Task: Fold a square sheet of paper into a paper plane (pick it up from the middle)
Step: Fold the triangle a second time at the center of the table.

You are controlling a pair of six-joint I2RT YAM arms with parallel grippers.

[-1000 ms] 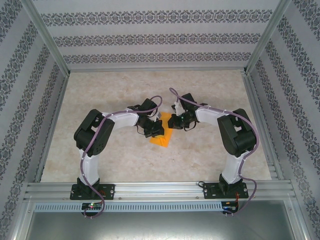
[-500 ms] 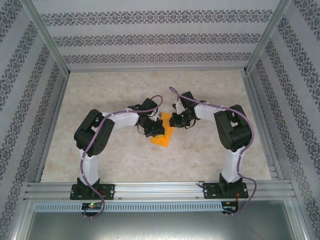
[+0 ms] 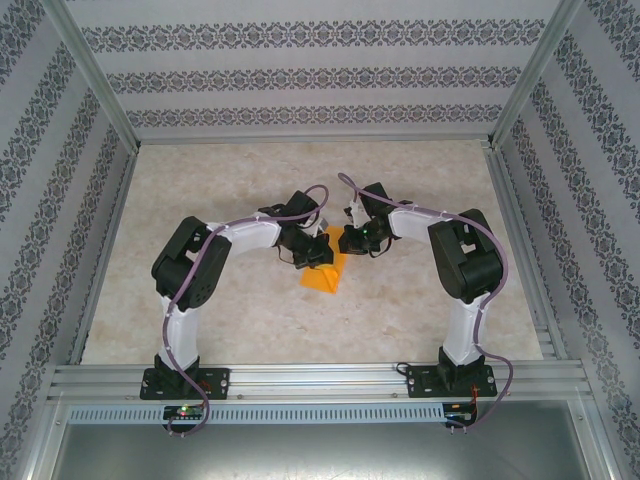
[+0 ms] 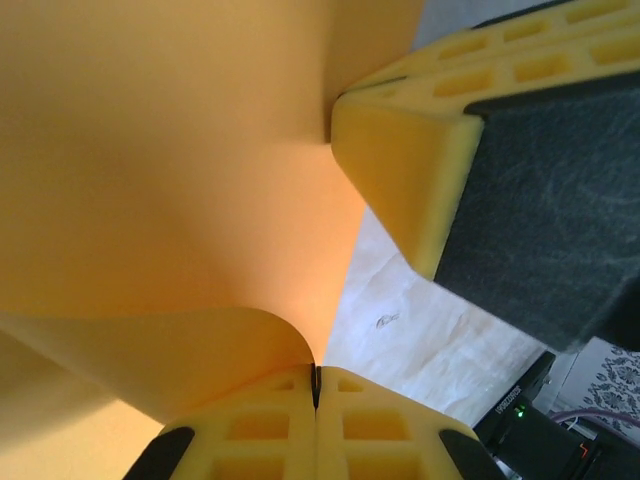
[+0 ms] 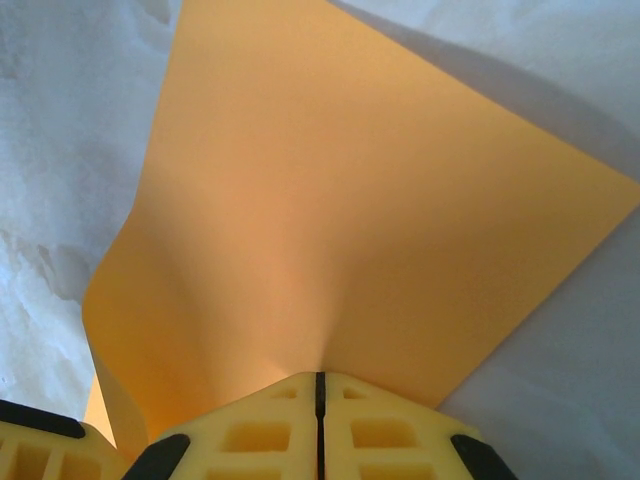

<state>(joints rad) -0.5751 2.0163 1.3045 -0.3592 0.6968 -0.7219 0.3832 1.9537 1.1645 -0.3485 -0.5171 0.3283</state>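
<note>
The square sheet of paper is plain orange-yellow and sits mid-table between the two arms, lifted and bowed. My left gripper is shut on its near edge, where the sheet curls over the closed yellow fingertips. My right gripper is shut on the opposite side. In the right wrist view the paper puckers where the closed jaws pinch it. The right gripper's yellow finger shows close by in the left wrist view, pressed against the sheet.
The marbled tabletop lies all round the paper. Patterned walls and aluminium posts fence the table on three sides. An aluminium rail carries both arm bases at the near edge.
The left gripper has shifted slightly right and away, carrying the paper with it. The right arm's elbow swung a little left early on. Both grips stay shut.
</note>
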